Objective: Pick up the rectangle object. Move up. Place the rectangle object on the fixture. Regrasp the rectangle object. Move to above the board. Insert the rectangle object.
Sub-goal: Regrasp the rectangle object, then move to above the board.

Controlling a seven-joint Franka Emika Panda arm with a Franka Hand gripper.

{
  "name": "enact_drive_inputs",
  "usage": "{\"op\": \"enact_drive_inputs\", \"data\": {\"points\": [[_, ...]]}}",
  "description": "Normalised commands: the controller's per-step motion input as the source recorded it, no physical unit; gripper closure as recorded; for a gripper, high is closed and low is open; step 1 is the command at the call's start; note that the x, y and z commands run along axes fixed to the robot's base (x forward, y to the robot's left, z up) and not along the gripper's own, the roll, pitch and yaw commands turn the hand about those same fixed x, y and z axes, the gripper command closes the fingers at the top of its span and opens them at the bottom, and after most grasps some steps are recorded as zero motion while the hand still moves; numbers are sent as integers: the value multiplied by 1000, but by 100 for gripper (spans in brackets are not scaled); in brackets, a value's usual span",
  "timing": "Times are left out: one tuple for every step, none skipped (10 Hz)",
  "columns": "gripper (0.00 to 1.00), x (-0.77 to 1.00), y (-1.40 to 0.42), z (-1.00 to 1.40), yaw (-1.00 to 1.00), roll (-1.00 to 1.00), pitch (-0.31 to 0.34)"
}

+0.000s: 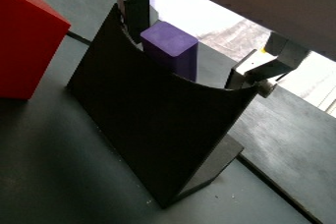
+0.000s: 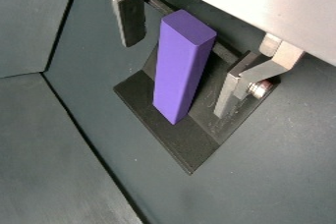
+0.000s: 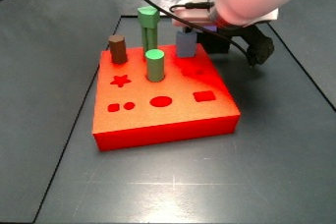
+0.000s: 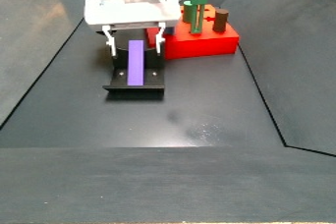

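Wrist views close over claw (image 2: 184, 61), side views opposed, sharing board (image 3: 164, 110)

White rounded arm housing with a grey band, black cable looping from its top, gripper (image 2: 184, 56) under a white body at the fixture, flat silver fingers (image 2: 128, 17) with dark pads, small screw on one finger mount

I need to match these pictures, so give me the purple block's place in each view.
Wrist view: purple block atop the fixture, between the open gripper fingers.
Wrist view: block leaning on the fixture, fingers apart beside it.
Side view: mostly hidden behind the fixture and gripper.
Side view: block standing on the fixture.
Shared landmark: the fixture.
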Motion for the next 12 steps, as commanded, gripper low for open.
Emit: {"op": "enact_drive_inputs", "data": {"points": [[0,11,-2,-181,11,50,18],[0,11,-2,-181,13,50,18],[0,11,-1,-180,16,50,18],[0,11,-1,-180,17,50,18],[100,0,0,-333,0,0,0],[100,166,-34,1000,228,-172,276],[100,162,-34,1000,221,-169,281],[100,157,-30,1000,223,-154,264],[100,154,-31,1000,245,-93,181],[100,154,-32,1000,250,-67,141],[100,152,-33,1000,236,-31,78],[100,152,-34,1000,213,-17,44]]}}
